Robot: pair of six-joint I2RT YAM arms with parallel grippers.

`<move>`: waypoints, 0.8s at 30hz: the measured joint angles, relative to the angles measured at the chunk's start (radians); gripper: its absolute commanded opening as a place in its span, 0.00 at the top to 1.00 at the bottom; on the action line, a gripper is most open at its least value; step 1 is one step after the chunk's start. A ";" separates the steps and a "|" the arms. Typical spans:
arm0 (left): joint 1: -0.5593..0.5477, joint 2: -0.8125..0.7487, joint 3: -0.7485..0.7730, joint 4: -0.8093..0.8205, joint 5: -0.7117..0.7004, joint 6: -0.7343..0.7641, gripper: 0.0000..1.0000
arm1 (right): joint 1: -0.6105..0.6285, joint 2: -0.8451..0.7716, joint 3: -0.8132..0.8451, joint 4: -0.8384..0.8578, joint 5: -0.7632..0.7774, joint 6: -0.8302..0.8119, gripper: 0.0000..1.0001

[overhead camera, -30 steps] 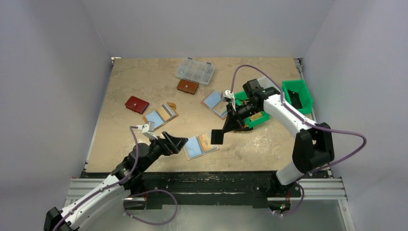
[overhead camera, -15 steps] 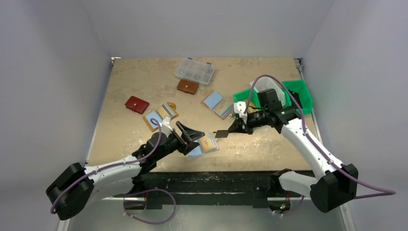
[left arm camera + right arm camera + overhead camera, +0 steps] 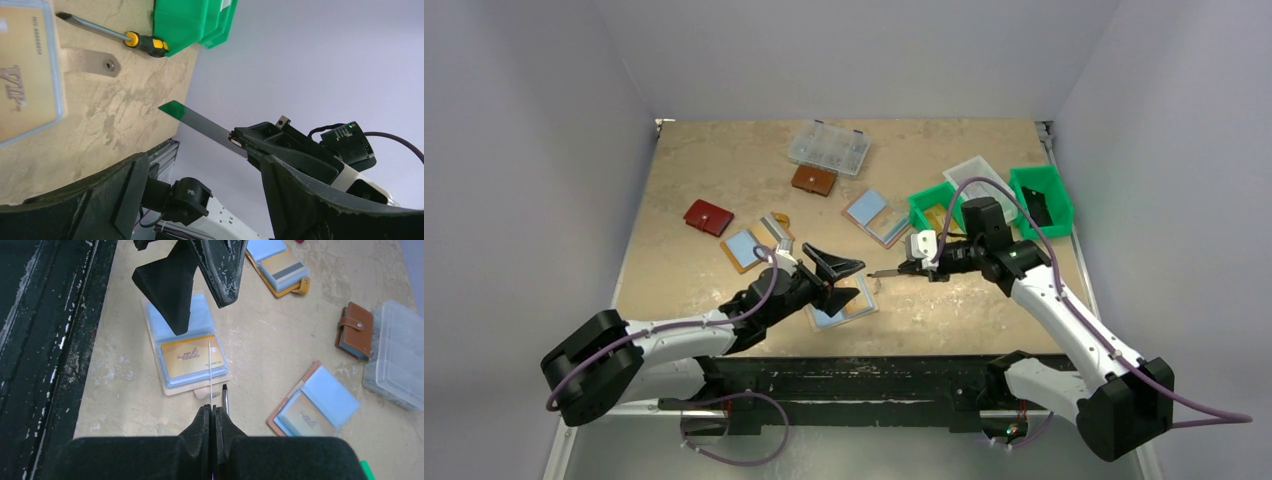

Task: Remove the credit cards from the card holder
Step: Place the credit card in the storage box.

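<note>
Beneath the left gripper (image 3: 844, 282), on the bench (image 3: 704, 160): tan card holder (image 3: 202, 322), lying open, a gold credit card (image 3: 192, 356) in one clear sleeve. Left gripper: jaws spread wide, nothing between them. Right gripper (image 3: 906, 270): pinching a dark credit card (image 3: 200, 122), held edge-on in the air, its free end pointing toward the left gripper. Step, by judgement: one card is out and is being carried or offered across. Next: pass or set down that card away from the holder, then pin the holder and slide out the gold one.
</note>
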 measured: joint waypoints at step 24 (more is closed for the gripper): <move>-0.026 0.286 0.060 0.305 0.015 -0.074 0.97 | 0.081 0.000 -0.023 0.021 0.051 -0.095 1.00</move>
